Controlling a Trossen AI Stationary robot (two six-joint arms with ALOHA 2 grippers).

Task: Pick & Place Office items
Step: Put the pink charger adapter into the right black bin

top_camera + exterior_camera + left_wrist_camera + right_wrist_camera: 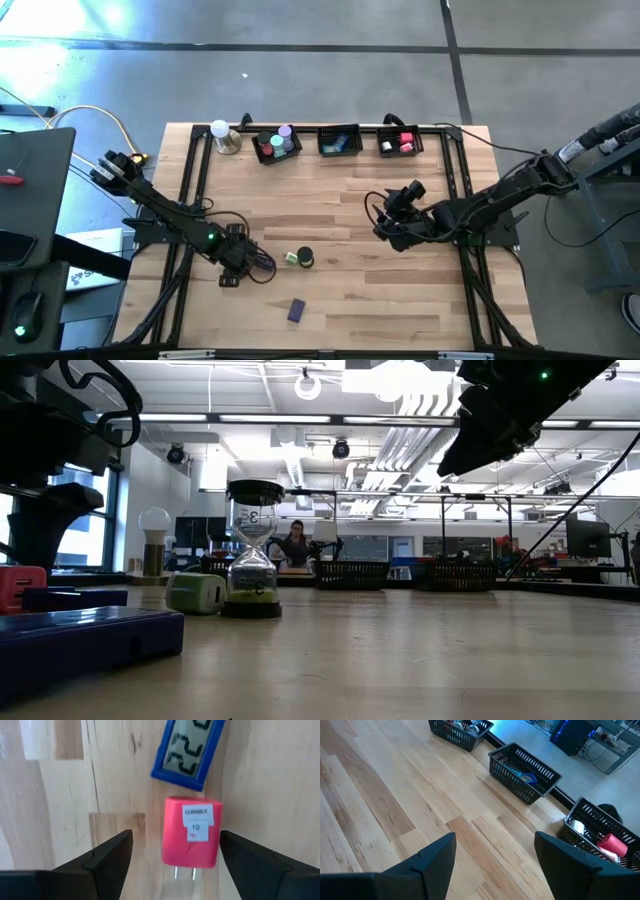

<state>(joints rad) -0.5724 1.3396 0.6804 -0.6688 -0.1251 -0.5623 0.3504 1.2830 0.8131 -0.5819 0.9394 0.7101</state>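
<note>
Left end effector (172, 852) is down low over the desk (400, 300) near its left front part, fingers spread and gripping nothing, and in the left wrist view a red charger block (191, 832) lies flat on the wood right between the two fingers (107, 855), prongs toward the camera, with clear wood on either side of it. Just past the block, almost touching its far end, lies a small blue-framed digital clock (189, 751), display up. From above, a black-capped hourglass (305, 258) and a pale green block (291, 258) sit side by side just to the right of that end effector, and one purple block (296, 311) lies alone nearer the front edge. The low view shows the hourglass (253, 548) upright with the green block (196, 593) next to it. Right end effector (495, 852) hangs over the middle-right of the desk, released, bare wood below it. Along the back edge stand three black baskets (339, 141) in a row, each holding a few items: lilac, teal and red bits in the left, something blue in the middle, red and white in the right. A white bulb on a metal base (222, 136) stands at the back left.
</note>
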